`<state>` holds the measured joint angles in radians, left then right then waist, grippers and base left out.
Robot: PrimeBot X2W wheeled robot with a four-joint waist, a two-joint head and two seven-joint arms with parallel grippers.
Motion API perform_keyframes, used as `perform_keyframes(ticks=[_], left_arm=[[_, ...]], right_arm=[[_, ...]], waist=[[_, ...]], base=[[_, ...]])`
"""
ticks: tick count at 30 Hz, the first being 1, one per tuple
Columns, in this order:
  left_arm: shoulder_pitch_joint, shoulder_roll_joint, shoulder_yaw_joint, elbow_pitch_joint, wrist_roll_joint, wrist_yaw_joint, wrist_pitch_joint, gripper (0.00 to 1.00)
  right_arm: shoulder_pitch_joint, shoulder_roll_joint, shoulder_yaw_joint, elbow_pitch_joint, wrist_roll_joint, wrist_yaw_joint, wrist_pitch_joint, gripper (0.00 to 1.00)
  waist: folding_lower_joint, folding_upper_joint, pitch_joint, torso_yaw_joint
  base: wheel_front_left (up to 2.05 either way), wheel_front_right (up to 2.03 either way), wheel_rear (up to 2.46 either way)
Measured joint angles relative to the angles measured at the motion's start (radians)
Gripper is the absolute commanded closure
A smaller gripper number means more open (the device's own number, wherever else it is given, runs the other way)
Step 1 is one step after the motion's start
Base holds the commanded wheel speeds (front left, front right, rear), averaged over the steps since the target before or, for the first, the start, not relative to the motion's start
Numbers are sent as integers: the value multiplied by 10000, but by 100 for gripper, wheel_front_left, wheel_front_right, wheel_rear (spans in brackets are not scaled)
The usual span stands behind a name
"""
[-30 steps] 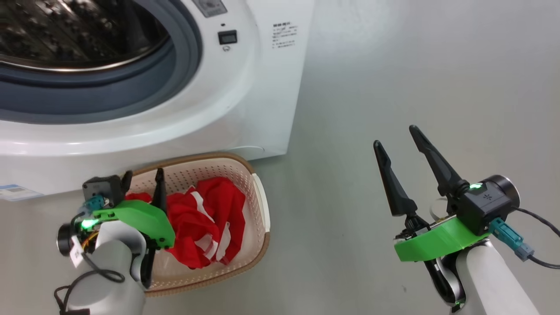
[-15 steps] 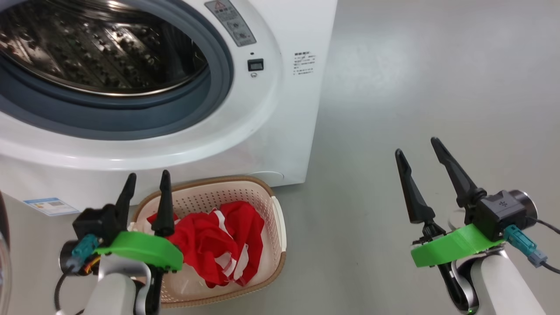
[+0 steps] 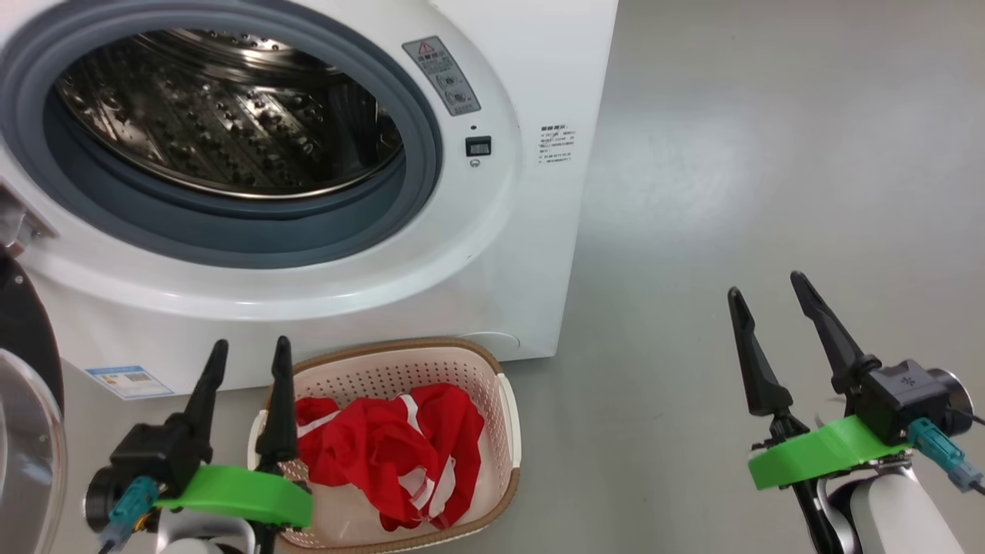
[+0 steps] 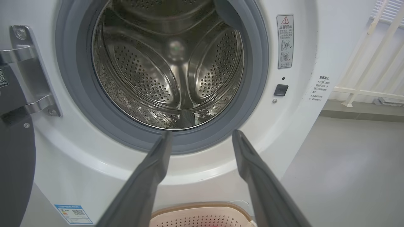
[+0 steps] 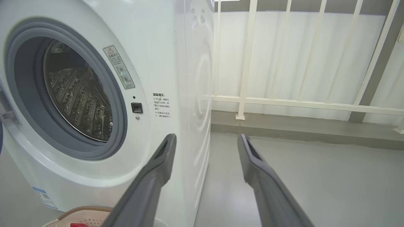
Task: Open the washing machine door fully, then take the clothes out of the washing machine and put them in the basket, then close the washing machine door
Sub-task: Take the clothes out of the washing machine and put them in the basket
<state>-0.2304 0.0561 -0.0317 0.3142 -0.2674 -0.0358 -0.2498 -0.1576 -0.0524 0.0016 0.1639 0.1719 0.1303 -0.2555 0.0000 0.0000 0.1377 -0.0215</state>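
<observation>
**Clothes in the basket, machine door open, both end effectors empty**

In the head view the washing machine (image 3: 523, 254) takes up the upper left of the frame. Its steel drum (image 3: 231, 131) is bare inside the grey seal (image 3: 231, 238). The washing machine door (image 3: 23, 346) is swung wide open at the far left edge, showing part of its black rim and the clear glass below. In the left wrist view its metal hinge (image 4: 28, 72) shows at the left.

The basket (image 3: 509, 431) sits on the floor (image 3: 769, 154) at the lower centre of the frame, just in front of the machine's base. The red clothes (image 3: 392, 462) with white stripes lie bunched inside it. A blue label (image 3: 129, 381) is stuck low on the machine's front, to the left of the basket.

The left end effector (image 3: 252, 346) is at the lower left of the frame. Its two dark fingers are spread apart with nothing between them, and the right-hand finger overlaps the basket's left rim in the picture. In its wrist view the fingers point at the lower edge of the seal, with the basket rim at the bottom edge.

The right end effector (image 3: 766, 286) is at the lower right of the frame over bare floor, well apart from the basket, its fingers likewise parted and empty. Its wrist view looks past the machine's right side to a pale railing (image 5: 284, 104).
</observation>
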Motion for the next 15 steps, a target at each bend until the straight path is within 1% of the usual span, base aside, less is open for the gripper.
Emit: perform_keyframes(ticks=[4,8,15], left_arm=[[337,86,128,-349,46,13,0,0],[757,265,61,-472,199,-2,0,0],[1312,489,132,-846,213,13,2,0]], right_arm=[[266,15,-234,4,-102,0,0,0],[539,23,-376,-40,-186,0,0,0],[784,38,-418,-75,-274,0,0,0]], waist=[[0,0,-210,24],[0,0,-433,55],[0,0,-711,79]], base=[[0,0,0],[0,0,0],[0,0,0]])
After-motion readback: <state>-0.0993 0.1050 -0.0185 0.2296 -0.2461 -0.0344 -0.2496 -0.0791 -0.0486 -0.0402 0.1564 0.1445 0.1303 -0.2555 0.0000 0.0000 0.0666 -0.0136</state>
